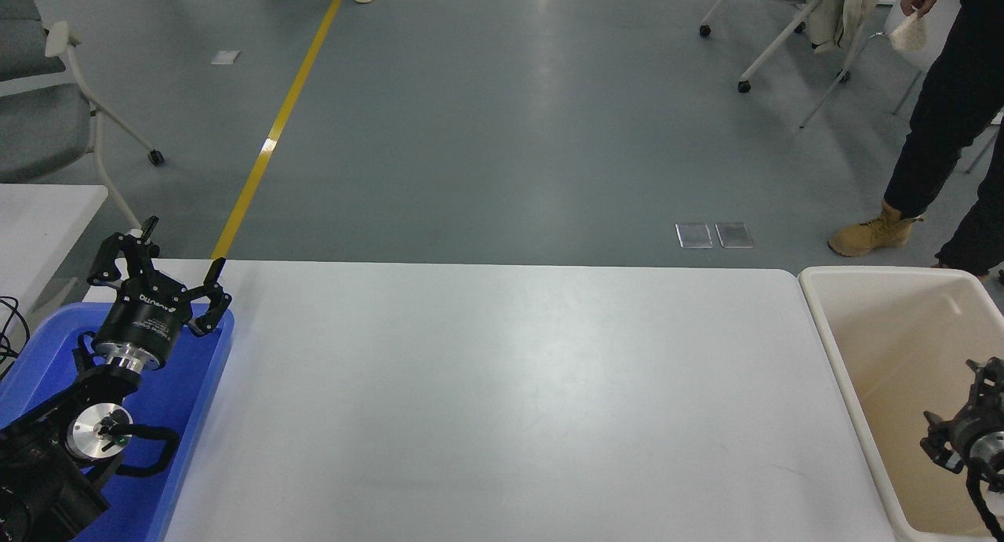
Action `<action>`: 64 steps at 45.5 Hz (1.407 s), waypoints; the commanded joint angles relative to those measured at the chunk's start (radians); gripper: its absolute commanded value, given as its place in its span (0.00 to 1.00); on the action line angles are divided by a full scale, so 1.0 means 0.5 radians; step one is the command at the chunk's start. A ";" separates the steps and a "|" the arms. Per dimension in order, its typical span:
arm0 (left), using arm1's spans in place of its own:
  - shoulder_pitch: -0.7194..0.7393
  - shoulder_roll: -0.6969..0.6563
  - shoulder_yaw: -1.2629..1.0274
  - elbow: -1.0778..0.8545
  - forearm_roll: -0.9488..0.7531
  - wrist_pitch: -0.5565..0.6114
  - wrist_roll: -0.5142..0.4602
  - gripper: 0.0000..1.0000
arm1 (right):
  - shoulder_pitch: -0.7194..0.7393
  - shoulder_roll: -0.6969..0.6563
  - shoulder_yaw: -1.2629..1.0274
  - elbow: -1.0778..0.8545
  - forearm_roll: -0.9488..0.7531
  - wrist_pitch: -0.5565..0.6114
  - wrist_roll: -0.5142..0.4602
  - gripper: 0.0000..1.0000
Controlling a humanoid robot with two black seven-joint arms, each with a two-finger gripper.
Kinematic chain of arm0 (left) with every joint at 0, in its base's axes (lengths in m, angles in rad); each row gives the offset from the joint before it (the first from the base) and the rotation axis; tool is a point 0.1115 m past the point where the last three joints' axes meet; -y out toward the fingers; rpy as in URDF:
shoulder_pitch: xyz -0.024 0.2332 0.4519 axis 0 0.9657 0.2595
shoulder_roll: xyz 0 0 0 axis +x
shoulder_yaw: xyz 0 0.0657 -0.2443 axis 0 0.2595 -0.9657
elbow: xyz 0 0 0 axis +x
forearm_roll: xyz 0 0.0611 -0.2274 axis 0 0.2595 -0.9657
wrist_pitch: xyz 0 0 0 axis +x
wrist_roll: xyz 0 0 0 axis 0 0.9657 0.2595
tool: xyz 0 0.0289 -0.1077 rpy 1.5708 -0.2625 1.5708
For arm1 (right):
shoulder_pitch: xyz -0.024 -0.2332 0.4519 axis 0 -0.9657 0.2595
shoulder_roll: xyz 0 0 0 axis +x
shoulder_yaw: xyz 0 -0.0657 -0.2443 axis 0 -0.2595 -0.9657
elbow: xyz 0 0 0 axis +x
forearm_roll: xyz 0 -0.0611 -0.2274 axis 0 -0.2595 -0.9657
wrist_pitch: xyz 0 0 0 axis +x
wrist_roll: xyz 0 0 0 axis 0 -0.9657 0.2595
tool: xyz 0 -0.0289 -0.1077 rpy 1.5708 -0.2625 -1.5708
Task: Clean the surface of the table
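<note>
A: From the head view, where does the job stand?

B: The table surface (502, 401) fills the middle and lower part of the picture, between a blue tray (176, 416) at its left end and a beige bin (871, 330) at its right end. It is matte white, smooth, with rounded far corners and a soft sheen near the centre. No scrap or litter shows on it, so the cleaning looks close to done.

A: And the arms?

B: The left gripper (161, 271) is parked over the blue tray, its fingers spread wide and holding nothing. The right gripper (976, 381) hangs over the inside of the bin at the picture's right edge. It is half cut off but visibly released, its fingers spread, and no object can be made out in it.

A: What could go wrong?

B: The right arm sits above the bin; pulling back toward the table, it could catch the bin's near wall and drag or tip it, spilling whatever is inside. A person (953, 118) stands just beyond the bin holding a pale wad (910, 34); a wide swing of the arm would pass near them.
</note>
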 commanded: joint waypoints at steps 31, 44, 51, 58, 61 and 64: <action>0.000 -0.001 0.000 -0.001 0.000 0.001 0.000 1.00 | 0.872 -0.240 -0.621 0.226 -0.058 0.017 0.213 0.98; 0.000 -0.001 0.000 -0.001 0.000 0.001 0.000 1.00 | 0.986 -0.123 -0.842 0.248 -0.064 0.004 0.293 0.98; 0.000 -0.001 0.000 -0.001 0.000 0.001 0.000 1.00 | 0.979 0.036 -0.950 0.245 -0.067 -0.008 0.382 0.98; 0.000 -0.001 0.000 -0.001 0.000 0.001 0.000 1.00 | 0.979 0.187 -1.017 0.235 -0.067 -0.014 0.465 0.98; 0.000 -0.001 0.000 -0.001 0.000 0.001 0.000 1.00 | 0.967 0.251 -1.027 0.229 -0.067 -0.017 0.483 0.98; 0.000 -0.001 0.000 0.002 0.000 0.001 0.000 1.00 | 0.946 0.319 -1.036 0.220 -0.067 -0.017 0.520 0.98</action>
